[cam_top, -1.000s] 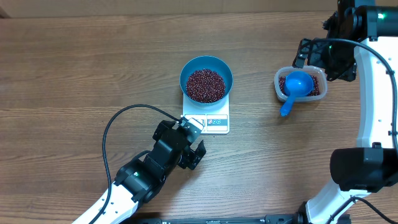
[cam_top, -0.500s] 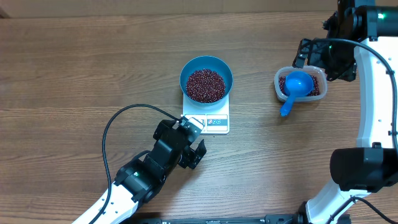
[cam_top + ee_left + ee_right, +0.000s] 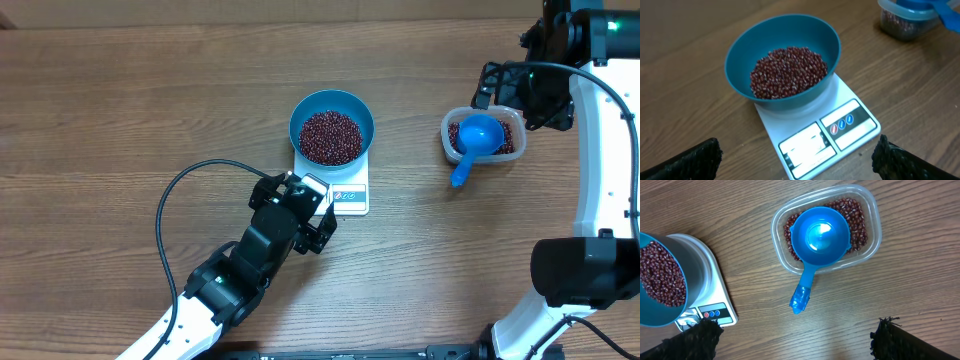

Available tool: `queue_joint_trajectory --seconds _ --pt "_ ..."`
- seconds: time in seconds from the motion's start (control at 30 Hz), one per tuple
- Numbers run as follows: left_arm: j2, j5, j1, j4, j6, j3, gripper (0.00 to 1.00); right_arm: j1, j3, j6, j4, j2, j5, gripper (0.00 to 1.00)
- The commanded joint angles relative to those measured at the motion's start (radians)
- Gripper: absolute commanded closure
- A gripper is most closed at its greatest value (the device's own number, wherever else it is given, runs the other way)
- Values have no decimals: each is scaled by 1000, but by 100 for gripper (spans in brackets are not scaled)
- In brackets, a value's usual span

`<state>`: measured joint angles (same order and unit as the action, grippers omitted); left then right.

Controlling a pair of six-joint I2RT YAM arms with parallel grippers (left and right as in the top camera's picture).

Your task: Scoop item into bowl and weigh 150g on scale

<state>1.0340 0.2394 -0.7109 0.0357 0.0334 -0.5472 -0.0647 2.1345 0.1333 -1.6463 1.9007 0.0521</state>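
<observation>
The beans (image 3: 788, 71) sit as a loose, shallow heap in the teal bowl (image 3: 832, 37). The bowl stands on the white scale (image 3: 842, 92) and overhangs its far end. More beans lie in the clear tub (image 3: 867, 210), well apart to the right. The blue scoop (image 3: 820, 230) rests cup-up on them, its handle poking over the rim toward the tabletop (image 3: 120, 110).

Your left tool (image 3: 304, 207) hangs just over the near, display end of the scale, fingers spread wide and holding nothing. Your right tool (image 3: 503, 88) hovers above the tub, also spread and empty.

The step looks like checking the weight. The display (image 3: 805, 147) is washed out by glare in the wrist view, so no reading can be taken from here. Keep the left tool clear of the scale, since any touch would skew the number. If the reading is short, pinch the scoop by its flat handle and add small, slow pours.

The beans are tiny, hard and smooth, so they will roll and scatter easily. The bowl's walls are slick and plain, and the scale is light plastic, so a nudge may slide either one on the wood grain.
</observation>
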Motion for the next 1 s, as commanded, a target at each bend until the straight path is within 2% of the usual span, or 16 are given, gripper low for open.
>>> queue_joint_trajectory --seconds 0.0,0.47,0.7,0.83,0.97 --pt "-8 42 5 -24 12 4 0 -3 27 -5 3 -31 -6 0" --pt "-8 56 5 -127 6 4 0 -3 27 -5 3 -31 -6 0" --pt "-8 58 5 -127 -95 4 0 -3 27 -5 3 -31 -6 0" --pt "-8 106 5 -127 -199 4 1 -3 27 -5 3 -31 -6 0" --pt "-8 113 6 -127 -206 4 0 -3 27 -5 2 -31 -6 0"
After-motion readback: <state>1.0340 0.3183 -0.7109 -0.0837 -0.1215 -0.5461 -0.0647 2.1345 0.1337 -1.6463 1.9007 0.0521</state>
